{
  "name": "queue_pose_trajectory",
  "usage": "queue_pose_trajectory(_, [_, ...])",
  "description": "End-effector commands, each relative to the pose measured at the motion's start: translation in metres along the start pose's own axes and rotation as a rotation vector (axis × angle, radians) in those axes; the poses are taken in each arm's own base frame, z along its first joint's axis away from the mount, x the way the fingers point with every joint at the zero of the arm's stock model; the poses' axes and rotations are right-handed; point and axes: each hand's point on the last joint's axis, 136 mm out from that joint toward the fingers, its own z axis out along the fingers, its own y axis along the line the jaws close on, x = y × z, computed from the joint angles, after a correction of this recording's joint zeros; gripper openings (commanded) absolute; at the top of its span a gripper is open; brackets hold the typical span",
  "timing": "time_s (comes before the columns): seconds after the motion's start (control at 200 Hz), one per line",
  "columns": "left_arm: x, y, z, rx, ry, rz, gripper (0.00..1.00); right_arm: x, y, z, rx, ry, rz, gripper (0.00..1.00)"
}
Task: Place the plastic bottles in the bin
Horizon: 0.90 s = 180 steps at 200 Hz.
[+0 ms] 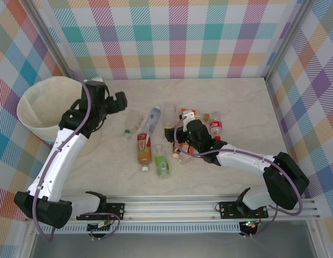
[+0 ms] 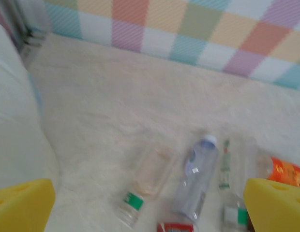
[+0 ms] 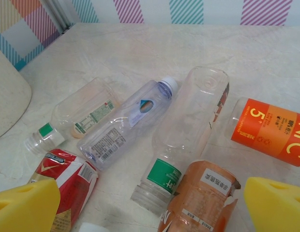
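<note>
Plastic bottles [image 1: 156, 142] lie flat in a loose pile mid-table, well right of the bin [image 1: 32, 121], which stands at the far left.

Top view: left gripper [image 1: 119, 101] hangs between bin and pile. Right gripper [image 1: 180, 144] sits at the pile's right side, one finger showing to the left of the wrist. Right arm is nearer the bottles.

Left wrist view, blurred: yellow pads [image 2: 24, 205] wide apart, nothing between them. Bin wall at the left edge, bottles ahead.

Right wrist view: this gripper's pads also spread wide, empty. Brown-labelled bottle [image 3: 203, 198] lies just ahead between them, its long axis pointing away from the gripper. Green-labelled clear bottle [image 3: 186, 140] touches its left side.

Judgement: the pads straddle the brown bottle's axis, so a short drop should take it, though the neighbour may get nudged
</note>
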Motion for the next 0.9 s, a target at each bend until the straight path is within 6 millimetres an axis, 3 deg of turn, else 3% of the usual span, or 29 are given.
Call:
queue_pose_trajectory(0.0, [0.043, -0.019, 0.019, 0.096, 0.114, -0.015, 1.00, -0.005, -0.005, -0.005, 0.035, -0.020, 0.025, 0.97])
queue_pose_trajectory(0.16, [0.090, -0.020, 0.056, 0.096, 0.248, -0.008, 1.00, -0.006, -0.007, -0.004, 0.051, -0.021, 0.025, 0.97])
queue_pose_trajectory(0.355, [0.115, -0.031, 0.107, 0.111, 0.320, 0.049, 1.00, -0.006, -0.008, -0.004, 0.054, -0.018, 0.042, 0.98])
queue_pose_trajectory(0.575, [0.123, -0.024, 0.165, 0.019, 0.408, 0.146, 1.00, -0.003, -0.013, -0.010, 0.078, -0.010, 0.041, 0.98])
queue_pose_trajectory(0.895, [0.134, -0.007, 0.213, -0.007, 0.512, 0.211, 1.00, 0.001, -0.022, -0.019, 0.108, -0.013, 0.048, 0.98])
